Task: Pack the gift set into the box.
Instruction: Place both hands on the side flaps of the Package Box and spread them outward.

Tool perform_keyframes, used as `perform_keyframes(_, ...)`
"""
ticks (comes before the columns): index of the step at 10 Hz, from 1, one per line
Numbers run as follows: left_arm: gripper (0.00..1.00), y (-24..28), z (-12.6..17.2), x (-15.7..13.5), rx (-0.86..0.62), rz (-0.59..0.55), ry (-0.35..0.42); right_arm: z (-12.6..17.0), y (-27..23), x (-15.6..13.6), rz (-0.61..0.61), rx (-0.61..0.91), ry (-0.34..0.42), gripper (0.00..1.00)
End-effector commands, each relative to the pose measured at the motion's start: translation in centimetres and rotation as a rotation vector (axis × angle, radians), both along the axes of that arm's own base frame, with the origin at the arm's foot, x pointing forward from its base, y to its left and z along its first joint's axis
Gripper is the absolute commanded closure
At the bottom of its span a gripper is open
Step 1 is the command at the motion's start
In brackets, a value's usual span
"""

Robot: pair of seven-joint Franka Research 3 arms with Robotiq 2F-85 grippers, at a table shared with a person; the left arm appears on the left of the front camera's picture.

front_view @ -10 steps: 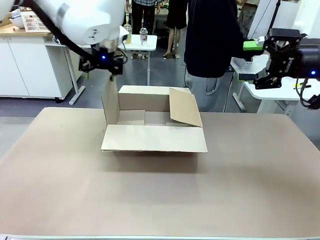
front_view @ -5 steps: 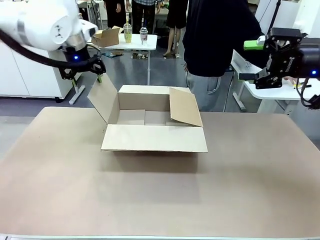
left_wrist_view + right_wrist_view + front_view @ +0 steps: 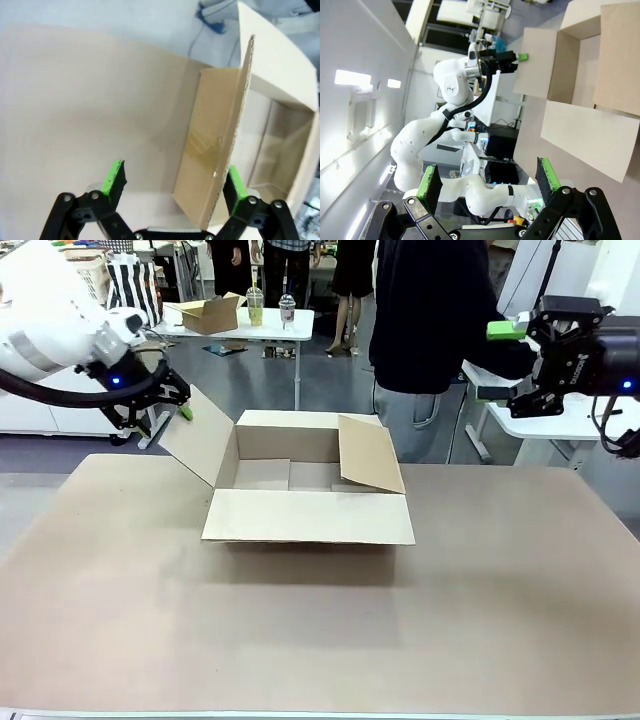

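The box (image 3: 310,517) sits in the middle of the table (image 3: 320,650), its top open. Its near flap lies folded down toward the robot, and its right flap (image 3: 368,455) leans inward over the opening. These two flaps and the near wall hide most of the inside, and the small strip of floor that shows is plain cardboard. The left flap (image 3: 198,437) stands tilted outward. The left gripper (image 3: 172,400) is at that flap's outer edge, off the table's far left corner. In the left wrist view its jaws are spread wide, with the flap's thin corrugated edge running up between the fingers. That edge passes just beside the right-hand pad (image 3: 235,184); whether it touches the pad is hard to tell, and the other pad (image 3: 114,177) is well clear of it. The far half of the box is cut off at that view's right edge. The right gripper (image 3: 497,362) hangs in the air past the table's far right corner, well apart from the box. Its jaws are open with nothing between the green pads (image 3: 429,182). A person (image 3: 430,310) in a dark top stands behind the box, cut off above the chest by the frame.
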State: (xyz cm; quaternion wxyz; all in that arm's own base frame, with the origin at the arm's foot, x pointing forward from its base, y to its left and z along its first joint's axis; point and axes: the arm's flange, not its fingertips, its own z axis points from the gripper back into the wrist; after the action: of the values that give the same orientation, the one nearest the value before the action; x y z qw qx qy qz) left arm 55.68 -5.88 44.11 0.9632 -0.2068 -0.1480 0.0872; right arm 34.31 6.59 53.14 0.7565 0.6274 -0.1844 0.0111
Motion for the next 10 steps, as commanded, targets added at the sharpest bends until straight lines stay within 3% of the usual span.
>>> perform_keyframes(1, 0.0, 2.3, -1.8, -1.4, -0.131, -0.08, 0.026, 0.5, 0.2, 0.0, 0.002, 0.007, 0.02, 0.0)
perform_keyframes(2, 0.0, 0.0, 0.0, 0.0, 0.0, 0.0, 0.0, 0.5, 0.2, 0.0, 0.002, 0.007, 0.02, 0.0)
perform_keyframes(6, 0.0, 0.0, 0.0, 0.0, 0.0, 0.0, 0.0, 0.0, 0.0, 0.0, 0.0, 0.0, 0.0, 0.0)
perform_keyframes(7, 0.0, 0.0, 0.0, 0.0, 0.0, 0.0, 0.0, 1.3, 0.2, 1.9, -0.024, -0.01, -0.108, 0.0)
perform_keyframes(8, 0.0, 0.0, 0.0, 0.0, 0.0, 0.0, 0.0, 2.2, 1.8, 6.2, 0.013, -0.109, -0.088, 0.0)
perform_keyframes(10, 0.0, 0.0, 0.0, 0.0, 0.0, 0.0, 0.0, 3.5, 5.0, 11.8, 0.048, -0.326, -0.044, 0.0)
